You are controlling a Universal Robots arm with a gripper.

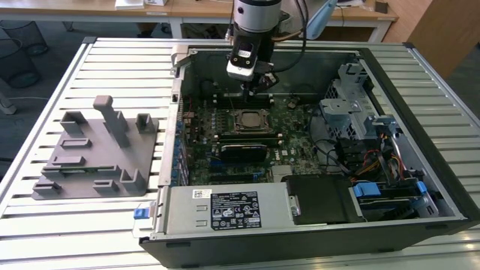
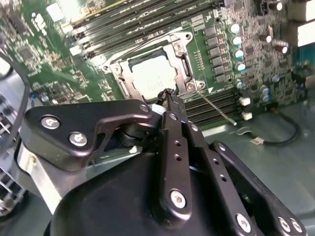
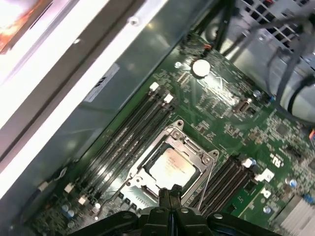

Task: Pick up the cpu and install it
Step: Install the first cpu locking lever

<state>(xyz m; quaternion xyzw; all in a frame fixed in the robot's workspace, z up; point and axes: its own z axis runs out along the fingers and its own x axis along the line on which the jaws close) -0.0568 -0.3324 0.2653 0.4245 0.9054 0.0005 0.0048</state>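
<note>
From the exterior view, the arm reaches down into an open computer case point(image 1: 420, 84) lying on a slatted metal table point(image 1: 120, 62). The gripper point(image 1: 259, 87) hangs just above the green board, near the socket point(image 1: 249, 121) in the middle. A grey plastic fixture point(image 1: 94, 152) sits on the table toward the exterior view's left, right beside the case.

In the second wrist view, the gripper point(image 2: 170, 94) has its two black fingers pressed together with nothing between them, the tips just beside the socket's metal frame point(image 2: 182, 54). The chip point(image 2: 153, 77) lies flat inside that frame, its pale top showing.

In the first wrist view, the chip point(image 3: 171, 166) again sits in the socket, the closed fingertips point(image 3: 165, 192) at its edge, with dark memory slots point(image 3: 133, 130) running alongside.
</note>
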